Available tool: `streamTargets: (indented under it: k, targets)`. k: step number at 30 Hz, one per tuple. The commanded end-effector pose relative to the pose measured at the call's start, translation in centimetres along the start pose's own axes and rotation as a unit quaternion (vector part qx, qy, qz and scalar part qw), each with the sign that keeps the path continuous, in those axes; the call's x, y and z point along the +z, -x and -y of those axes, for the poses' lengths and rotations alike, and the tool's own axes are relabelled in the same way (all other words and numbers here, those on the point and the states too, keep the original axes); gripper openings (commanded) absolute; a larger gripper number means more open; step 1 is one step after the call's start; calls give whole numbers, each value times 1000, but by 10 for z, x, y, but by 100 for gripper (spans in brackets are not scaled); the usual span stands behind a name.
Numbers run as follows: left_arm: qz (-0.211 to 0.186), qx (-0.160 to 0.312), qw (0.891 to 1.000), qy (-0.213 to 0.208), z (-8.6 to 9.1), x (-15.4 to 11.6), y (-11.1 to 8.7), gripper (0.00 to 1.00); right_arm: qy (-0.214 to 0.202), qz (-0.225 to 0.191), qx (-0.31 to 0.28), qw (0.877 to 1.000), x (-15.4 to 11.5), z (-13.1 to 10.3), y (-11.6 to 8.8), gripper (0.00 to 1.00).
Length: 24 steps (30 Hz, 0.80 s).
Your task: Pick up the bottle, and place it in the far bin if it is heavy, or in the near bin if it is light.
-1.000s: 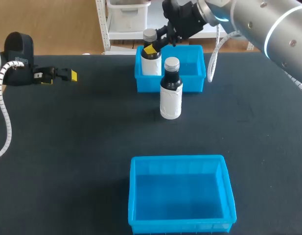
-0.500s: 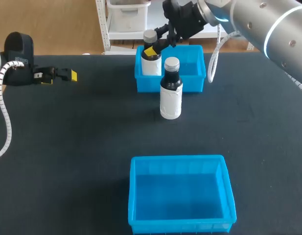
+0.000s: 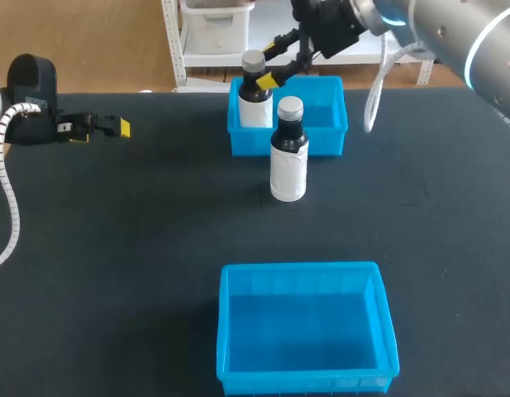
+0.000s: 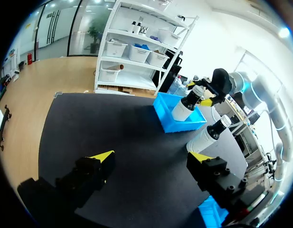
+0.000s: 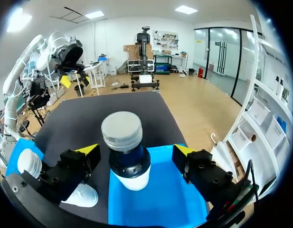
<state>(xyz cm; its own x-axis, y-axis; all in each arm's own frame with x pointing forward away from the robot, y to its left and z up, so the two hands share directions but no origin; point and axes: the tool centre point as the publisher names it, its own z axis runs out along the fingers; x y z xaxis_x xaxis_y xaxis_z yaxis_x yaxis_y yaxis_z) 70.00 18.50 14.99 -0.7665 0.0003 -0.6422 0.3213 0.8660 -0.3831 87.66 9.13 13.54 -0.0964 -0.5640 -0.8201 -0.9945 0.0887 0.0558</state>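
Head view: your right end effector (image 3: 269, 63) hangs at the back of the table (image 3: 114, 248). It sits level with the neck of a bottle (image 3: 255, 103) that stands upright in the left part of the far bin (image 3: 325, 136). A second bottle (image 3: 288, 157) stands upright on the table just in front of that bin. The near bin (image 3: 300, 269) sits well apart from both, at your edge of the table. Your left end effector (image 3: 106, 126) is at the table's left side, far from both bins.

Left wrist view: the left end effector's fingers are spread wide, with only bare table between them. The far bin, both bottles and your right arm lie well ahead of it.

Right wrist view: the bottle's grey cap (image 5: 121, 129) rises between the right end effector's yellow-tipped fingers (image 5: 87, 151). The fingers stand apart, with a gap on each side (so neither touches the bottle). The bottle's base rests inside the far bin. The second bottle is off to one side, outside the bin's wall.
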Motion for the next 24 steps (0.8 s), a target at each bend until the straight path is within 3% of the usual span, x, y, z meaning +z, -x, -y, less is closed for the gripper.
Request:
streamTargets:
  k: [1,16,24]
  targets:
    - [0,0,1000,0,0,0,0,100,22,4,0,1000,-23,-1,-5,100]
    - [0,0,1000,0,0,0,0,100,-36,10,21,999,-117,-27,-47,100]
    - [0,0,1000,0,0,0,0,100,-53,18,15,998,-152,-55,-56,100]
